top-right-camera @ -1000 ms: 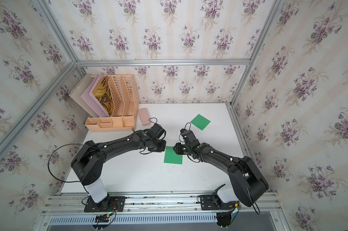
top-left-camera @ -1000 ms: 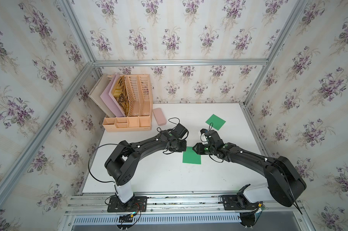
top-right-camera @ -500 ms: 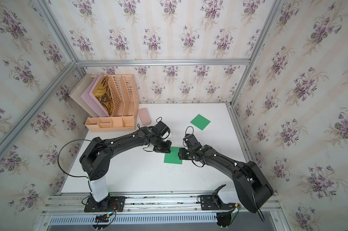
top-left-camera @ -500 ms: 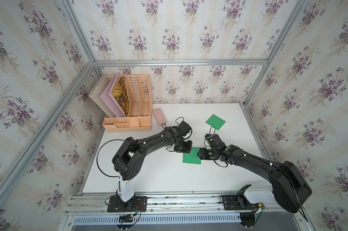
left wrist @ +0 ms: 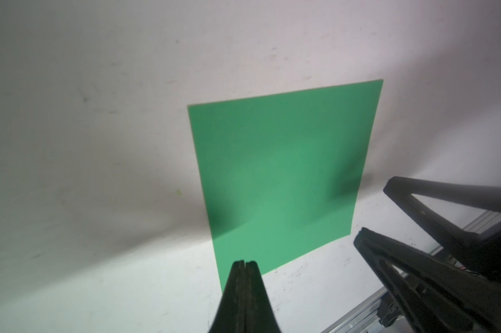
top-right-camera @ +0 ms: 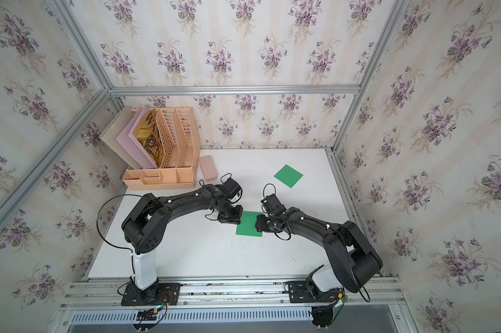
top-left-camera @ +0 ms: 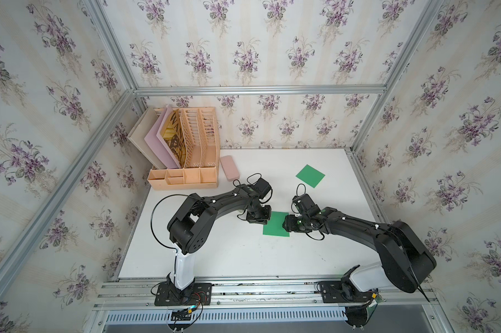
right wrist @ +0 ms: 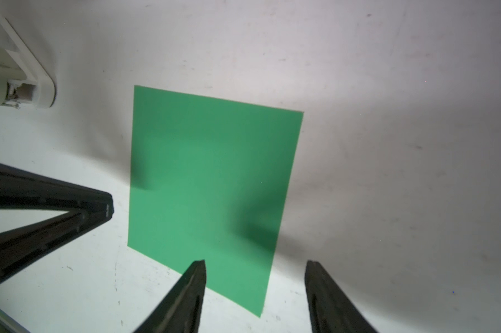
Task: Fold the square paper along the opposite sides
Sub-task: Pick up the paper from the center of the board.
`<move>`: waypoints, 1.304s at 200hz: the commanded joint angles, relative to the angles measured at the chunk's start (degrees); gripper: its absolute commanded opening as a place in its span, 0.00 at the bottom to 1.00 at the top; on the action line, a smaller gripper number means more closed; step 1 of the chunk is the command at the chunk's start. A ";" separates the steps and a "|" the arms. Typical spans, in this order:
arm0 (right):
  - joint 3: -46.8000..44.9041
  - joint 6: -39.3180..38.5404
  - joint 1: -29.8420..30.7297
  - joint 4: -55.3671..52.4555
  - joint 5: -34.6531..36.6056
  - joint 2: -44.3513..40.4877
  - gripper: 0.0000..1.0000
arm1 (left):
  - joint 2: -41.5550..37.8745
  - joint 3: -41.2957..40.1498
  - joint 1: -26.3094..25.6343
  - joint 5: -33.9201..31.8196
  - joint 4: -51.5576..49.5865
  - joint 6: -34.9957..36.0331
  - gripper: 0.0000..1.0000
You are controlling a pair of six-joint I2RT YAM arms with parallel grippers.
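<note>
Where the top views take in the whole white worktop, they show what the wrist views miss. A peach rack stands in the far left corner. A spare green sheet lies far right, well apart from the arms. A pink case lies just beside the rack.

The paper lies flat and unfolded near the worktop's middle, between the two grippers. In both top views the wrists hide the fingers, so only the wrist views show the jaws.

The left gripper is closed, finger against finger, with its tip over the paper's edge near a corner. Whether it touches the paper cannot be told. The right gripper stands open. One finger is over the opposite edge and the other is past the paper, over bare worktop. Each wrist view also catches the other gripper beside the paper.
</note>
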 commanded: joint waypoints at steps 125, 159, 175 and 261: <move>-1.31 0.69 0.06 3.27 -0.96 2.60 0.61 | 4.30 -1.60 -0.02 -0.70 2.22 -1.80 0.00; -1.42 0.66 0.09 4.01 -1.30 3.36 0.61 | 4.51 -1.52 -0.03 -0.89 1.95 -1.45 0.00; -1.21 0.59 0.08 4.33 -1.76 4.08 0.61 | 4.82 -1.42 0.02 -1.10 1.85 -1.20 0.00; -0.94 -0.13 0.06 5.09 -3.27 5.79 0.62 | 6.02 0.85 -0.02 -4.18 -0.47 0.42 0.00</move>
